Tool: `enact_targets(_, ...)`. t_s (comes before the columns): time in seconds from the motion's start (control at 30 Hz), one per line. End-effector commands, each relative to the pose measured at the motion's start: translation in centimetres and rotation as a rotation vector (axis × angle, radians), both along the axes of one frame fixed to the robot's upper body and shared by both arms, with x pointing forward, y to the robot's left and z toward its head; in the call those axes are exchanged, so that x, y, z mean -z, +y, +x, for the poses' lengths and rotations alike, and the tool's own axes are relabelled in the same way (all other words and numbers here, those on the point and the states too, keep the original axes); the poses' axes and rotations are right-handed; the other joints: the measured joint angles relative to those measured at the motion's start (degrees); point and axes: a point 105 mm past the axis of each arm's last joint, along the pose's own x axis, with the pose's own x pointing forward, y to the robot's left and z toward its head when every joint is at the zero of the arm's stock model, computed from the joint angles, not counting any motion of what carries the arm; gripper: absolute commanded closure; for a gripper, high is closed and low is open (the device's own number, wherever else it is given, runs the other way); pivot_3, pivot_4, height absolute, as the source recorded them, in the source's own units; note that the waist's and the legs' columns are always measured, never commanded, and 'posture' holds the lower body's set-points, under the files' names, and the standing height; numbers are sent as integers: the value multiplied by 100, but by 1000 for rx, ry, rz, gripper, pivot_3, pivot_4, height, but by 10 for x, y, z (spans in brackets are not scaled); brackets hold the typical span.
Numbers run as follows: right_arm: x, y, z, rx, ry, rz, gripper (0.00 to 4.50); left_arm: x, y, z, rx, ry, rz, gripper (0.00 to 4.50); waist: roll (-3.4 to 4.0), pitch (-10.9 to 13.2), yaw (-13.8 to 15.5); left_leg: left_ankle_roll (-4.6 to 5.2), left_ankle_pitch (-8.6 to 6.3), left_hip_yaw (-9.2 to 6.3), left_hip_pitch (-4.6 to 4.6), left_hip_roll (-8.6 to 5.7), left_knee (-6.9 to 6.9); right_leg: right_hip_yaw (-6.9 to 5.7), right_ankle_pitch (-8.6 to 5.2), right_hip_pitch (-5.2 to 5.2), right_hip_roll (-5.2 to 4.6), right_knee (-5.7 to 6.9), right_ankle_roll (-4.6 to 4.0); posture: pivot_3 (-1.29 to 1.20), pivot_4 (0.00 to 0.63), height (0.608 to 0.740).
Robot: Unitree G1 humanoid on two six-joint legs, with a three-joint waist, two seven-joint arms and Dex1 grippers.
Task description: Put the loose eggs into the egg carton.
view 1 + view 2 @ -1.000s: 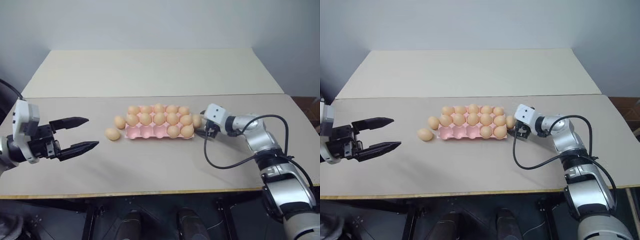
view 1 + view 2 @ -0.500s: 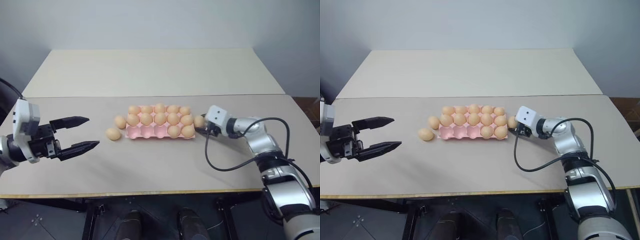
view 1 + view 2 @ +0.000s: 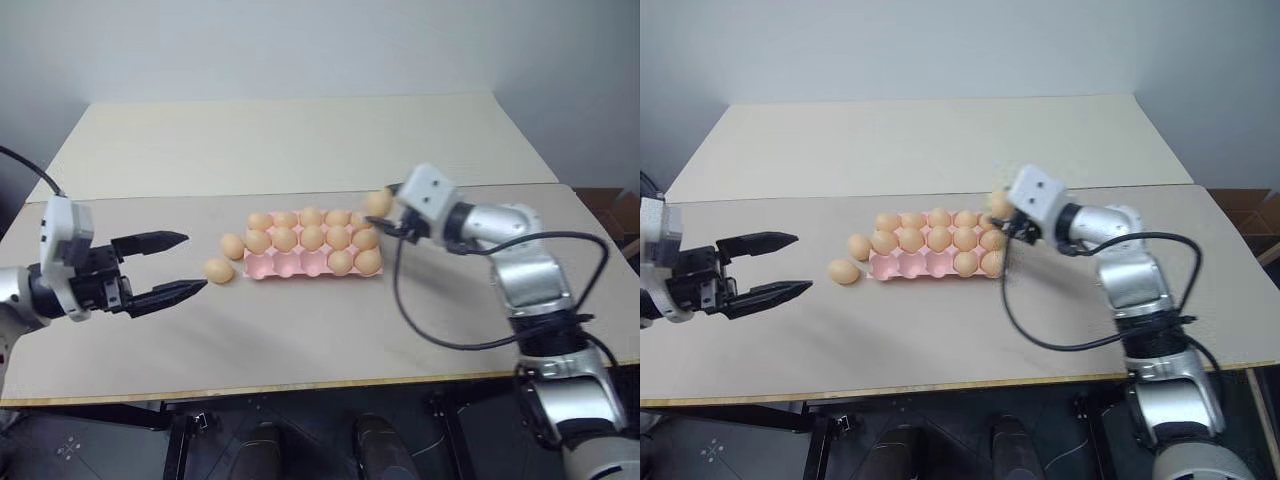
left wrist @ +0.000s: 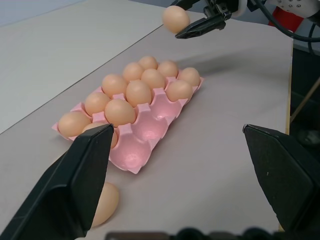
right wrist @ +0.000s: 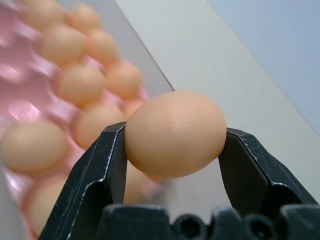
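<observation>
Between the right jaws (image 5: 172, 150) sat one egg (image 5: 174, 133), pinched end to end with its long axis lying crosswise to the black fingers (image 5: 97, 175), lifted clear of the table (image 3: 300, 330). Below and ahead of those jaws lay the egg carton (image 3: 300, 262), its far two rows full and the near row filled at the end closest to the right jaws; the empty cups (image 4: 145, 131) ran away from them toward the left arm. The coming move therefore turned on carrying the egg further along the near row and down. Ahead of the left jaws (image 3: 180, 265), spread wide and empty, two loose eggs (image 3: 218, 270) lay just beside the carton's near end, closer to that arm.
</observation>
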Motion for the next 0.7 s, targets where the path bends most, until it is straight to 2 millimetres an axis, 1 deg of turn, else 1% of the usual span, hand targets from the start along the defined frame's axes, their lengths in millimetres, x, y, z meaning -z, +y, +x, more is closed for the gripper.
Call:
enact_targets(0.03, 0, 25, -4, -22, -1, 5, 1837, -7, -1, -1, -7, -48, 6, 0, 0, 0, 11, 0, 0, -1, -2, -1, 1, 0, 0, -1, 0, -1, 0, 0, 150, 740)
enact_targets(0.1, 12, 37, -2, -24, 36, -9, 1837, -7, 0, -3, -16, -49, 9, 0, 0, 0, 29, 0, 0, -1, -2, -4, 1, 0, 0, -1, -3, 0, 0, 0, 150, 740)
enact_targets(0.2, 25, 46, -1, -29, 69, -39, 1837, -6, 1, -6, -26, -50, 10, 0, 1, 0, 50, 0, 0, -1, -2, -4, 1, 0, 0, -3, -4, 0, 0, 0, 150, 740)
enact_targets(0.33, 33, 55, -7, -54, 105, -61, 1837, -5, 3, -9, -43, -51, 14, 0, 1, 1, 58, -1, 0, -1, -4, -4, 0, 0, 0, -7, -4, 0, -1, 0, 150, 740)
enact_targets(0.4, 37, 56, -7, -55, 112, -71, 1235, -4, 4, -10, -48, -50, 17, 0, 1, 1, 62, -1, 0, -1, -3, -4, 0, 0, 0, -7, -3, 0, -1, 0, 150, 740)
enact_targets(0.43, 36, 58, -8, -57, 116, -63, 1027, -4, 4, -10, -50, -49, 18, 0, 1, 1, 66, -1, 0, -1, -3, -4, 0, 0, 1, -7, -3, 1, -1, 0, 150, 740)
enact_targets(0.47, 35, 59, -8, -58, 118, -56, 619, -4, 4, -10, -51, -48, 19, 0, 1, 1, 70, -1, 0, -1, -2, -4, 0, 0, 1, -7, -3, 1, -1, 0, 150, 740)
enact_targets(0.53, 29, 61, -9, -62, 113, -32, 31, -3, 5, -10, -54, -46, 21, 0, 1, 1, 71, -1, 0, -1, -2, -3, 0, 0, 1, -7, -3, 0, -1, 0, 150, 740)
enact_targets(0.6, 19, 60, -11, -62, 104, -5, 31, -2, 6, -8, -61, -44, 21, 0, 1, 1, 74, -1, 0, -1, -2, -3, 0, -1, 1, -7, -3, 0, -1, 0, 150, 740)
enact_targets(0.7, 5, 51, -14, -56, 85, 28, 31, -1, 11, -3, -95, -46, 3, 0, 2, 1, 96, -1, 0, -1, -4, -4, 0, 0, 1, -7, -3, -1, -1, 0, 150, 740)
